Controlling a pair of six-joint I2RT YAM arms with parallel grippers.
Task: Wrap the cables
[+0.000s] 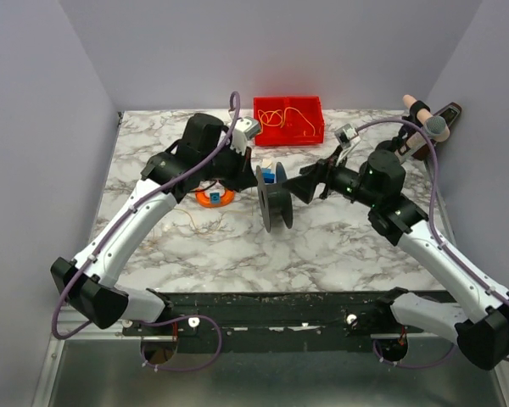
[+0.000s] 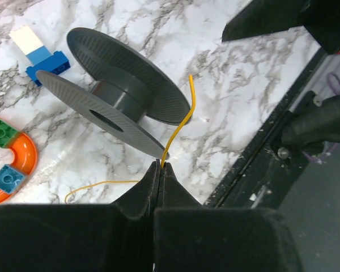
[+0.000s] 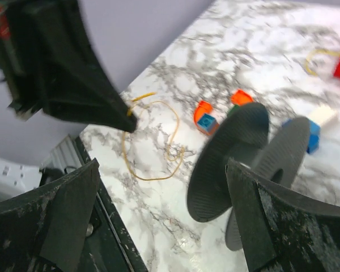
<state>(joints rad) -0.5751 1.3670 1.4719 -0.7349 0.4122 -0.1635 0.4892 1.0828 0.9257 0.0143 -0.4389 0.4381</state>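
A dark grey spool stands on its rims mid-table. My left gripper sits just left of it, shut on a thin yellow cable that rises from the fingertips past the edge of the spool. The rest of that cable lies in loose loops on the marble. My right gripper is open, just right of the spool, holding nothing. Its fingers stand wide apart. More yellow cables lie in the red bin.
An orange curved piece with small bricks lies left of the spool. A blue and white brick sits behind the spool. A black rail runs along the near edge. Grey walls enclose the table.
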